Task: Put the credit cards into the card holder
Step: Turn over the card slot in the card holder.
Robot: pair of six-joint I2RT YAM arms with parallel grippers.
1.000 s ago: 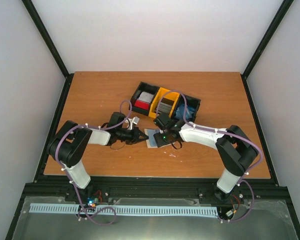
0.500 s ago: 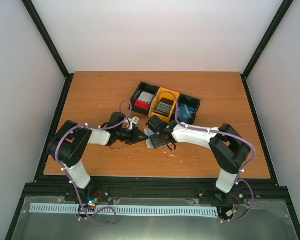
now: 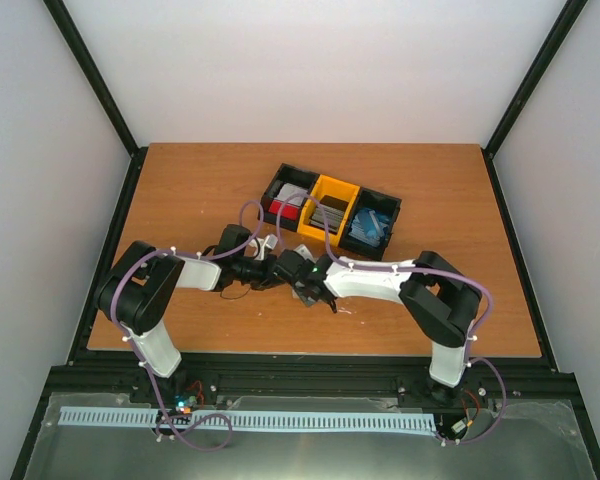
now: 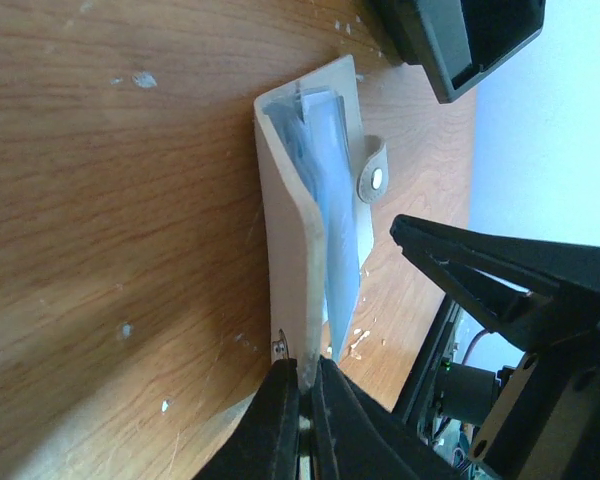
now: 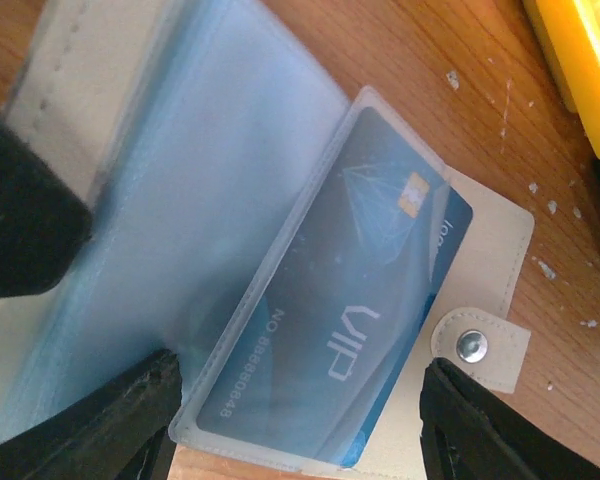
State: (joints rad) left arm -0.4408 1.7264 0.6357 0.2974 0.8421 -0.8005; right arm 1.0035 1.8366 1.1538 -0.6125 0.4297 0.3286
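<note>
Over the brown wooden table point(image 3: 200, 180), the left gripper point(image 4: 302, 400) is clenching shut on the left edge of the small beige folding card holder point(image 4: 285, 230); the holder is lying open about midway across the table, somewhat nearer the near edge than the far one; just to the right, the right gripper point(image 5: 300, 430) is hovering over it with its jaws standing wide, one finger to each side of the holder's end, grasping nothing that shows; between those fingers one pale blue plastic credit card point(image 5: 380, 290) marked VIP is sitting almost fully inside a clear plastic sleeve point(image 5: 230, 200), beside the round-studded snap tab point(image 5: 470, 345); so one card is looking done, and I am judging the task as only begun; farther back, toward the far edge, the black-and-yellow three-compartment tray point(image 3: 276, 188) is holding the remainder, a silver-and-red stack point(image 3: 288, 203), a dark grey stack point(image 3: 328, 212) and a blue stack point(image 3: 368, 228); counting up, there are two grippers, one holder, one card sleeved, one tray and three stacks waiting; how many cards are lying in each stack I cannot tell.
</note>
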